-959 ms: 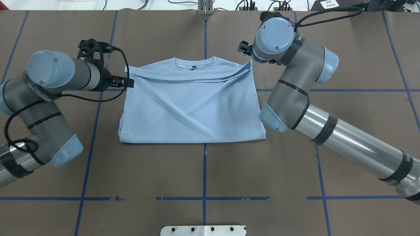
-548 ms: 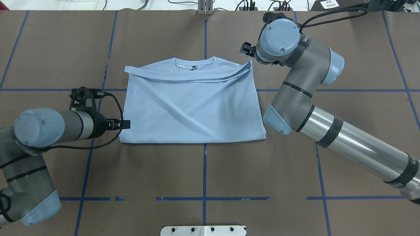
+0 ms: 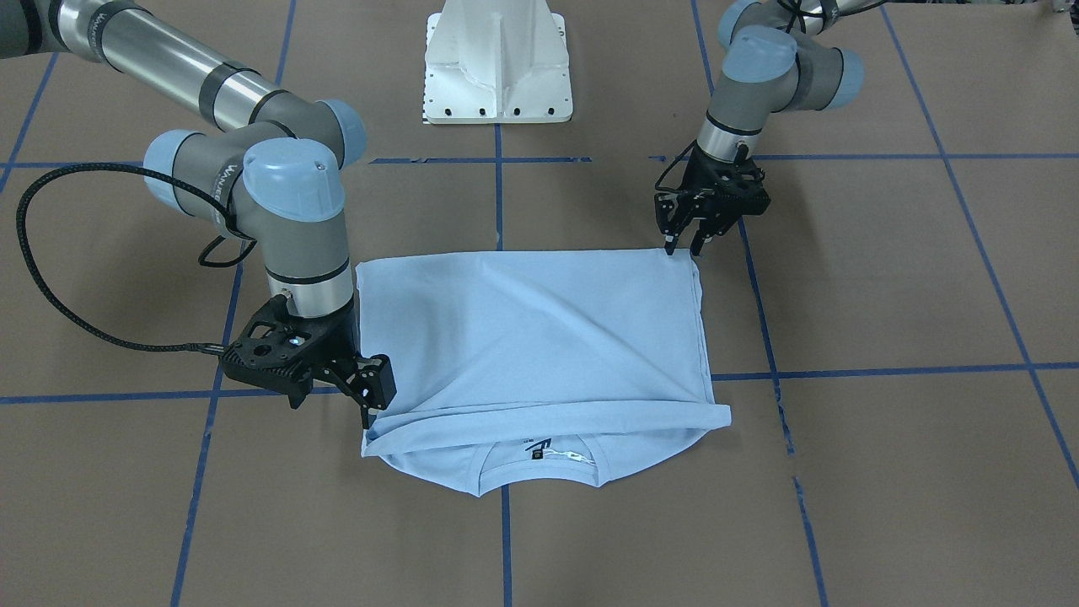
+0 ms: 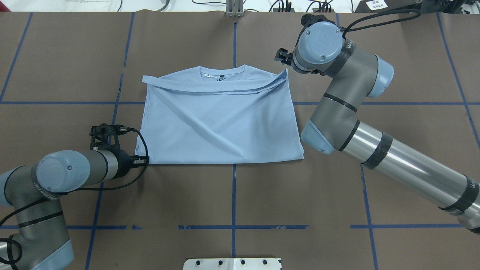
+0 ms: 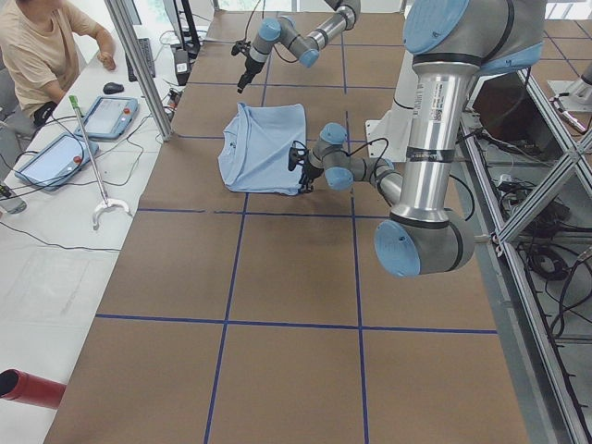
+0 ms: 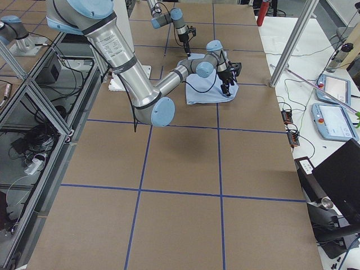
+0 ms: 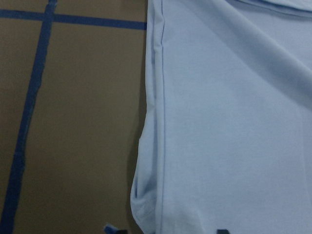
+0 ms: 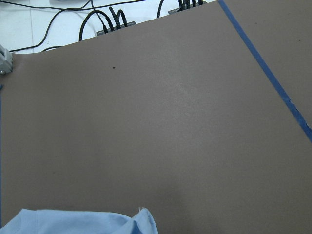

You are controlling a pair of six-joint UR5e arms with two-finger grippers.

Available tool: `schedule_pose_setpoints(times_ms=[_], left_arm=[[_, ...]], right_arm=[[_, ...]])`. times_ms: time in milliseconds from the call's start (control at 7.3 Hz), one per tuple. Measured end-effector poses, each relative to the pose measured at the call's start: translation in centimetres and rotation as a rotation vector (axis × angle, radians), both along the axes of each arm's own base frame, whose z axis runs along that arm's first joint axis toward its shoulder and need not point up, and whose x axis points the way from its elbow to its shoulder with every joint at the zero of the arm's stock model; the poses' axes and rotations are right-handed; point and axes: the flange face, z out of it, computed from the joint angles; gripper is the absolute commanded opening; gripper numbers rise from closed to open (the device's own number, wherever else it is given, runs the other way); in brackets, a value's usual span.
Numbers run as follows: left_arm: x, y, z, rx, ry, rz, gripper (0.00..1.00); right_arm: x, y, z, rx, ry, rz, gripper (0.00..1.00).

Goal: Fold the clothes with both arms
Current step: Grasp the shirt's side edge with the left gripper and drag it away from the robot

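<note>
The light blue T-shirt lies folded in half on the brown table, its collar and dark neck label at the far edge. My left gripper sits low at the shirt's near-left corner. It is half open and closing, and the left wrist view shows its fingertips part-way apart astride the cloth edge. My right gripper hovers at the far-right corner by the folded hem. It looks open and holds no cloth. The right wrist view shows mostly bare table, with a bit of the shirt at the bottom left.
The white pedestal base stands at the robot's side of the table. Blue tape lines grid the brown surface. Cables run along the far edge. A person sits at a side desk with tablets.
My left gripper travelled from the shirt's far-left corner down its left edge to the near-left corner. The right arm shifted slightly outward, then held. The shirt has not moved.
</note>
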Motion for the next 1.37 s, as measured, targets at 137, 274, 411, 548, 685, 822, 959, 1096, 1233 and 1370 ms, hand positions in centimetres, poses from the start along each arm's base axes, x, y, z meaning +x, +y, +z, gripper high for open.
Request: schedule_pose_setpoints(times_ms=[137, 274, 411, 548, 685, 822, 959, 1096, 1233, 1370], left_arm=[[0.4, 0.0, 0.0, -0.002, -0.001, 0.002, 0.0], [0.6, -0.1, -0.1, -0.002, 0.0, 0.002, 0.0], [0.6, -0.1, -0.1, -0.001, 0.001, 0.001, 0.0], [0.5, -0.1, -0.1, 0.001, 0.0, 0.0, 0.0], [0.1, -0.3, 0.0, 0.005, -0.002, -0.003, 0.0], [-0.6, -1.0, 0.2, 0.013, -0.012, -0.013, 0.0], [-1.7, -2.4, 0.6, 0.035, -0.032, -0.025, 0.0], [-3.3, -4.8, 1.7, 0.068, -0.074, -0.038, 0.0], [-5.1, -7.9, 3.3, 0.099, -0.132, -0.055, 0.0], [-7.2, -12.3, 4.7, 0.136, -0.198, -0.078, 0.0]], right_arm=[[0.0, 0.0, 0.4, -0.003, 0.004, 0.0, 1.0], [0.1, 0.1, 0.6, -0.005, 0.007, 0.0, 1.0], [0.1, 0.1, 0.8, -0.006, 0.008, 0.0, 1.0], [0.1, 0.1, 0.8, -0.007, 0.008, 0.001, 1.0], [0.1, 0.1, 0.8, -0.008, 0.007, 0.002, 1.0], [0.0, 0.2, 0.8, -0.009, 0.006, 0.002, 1.0], [0.0, 0.2, 0.8, -0.01, 0.005, 0.002, 1.0], [0.0, 0.2, 0.8, -0.01, 0.005, 0.002, 1.0], [0.0, 0.2, 0.9, -0.011, 0.006, 0.002, 1.0], [0.0, 0.2, 0.9, -0.01, 0.006, 0.002, 1.0]])
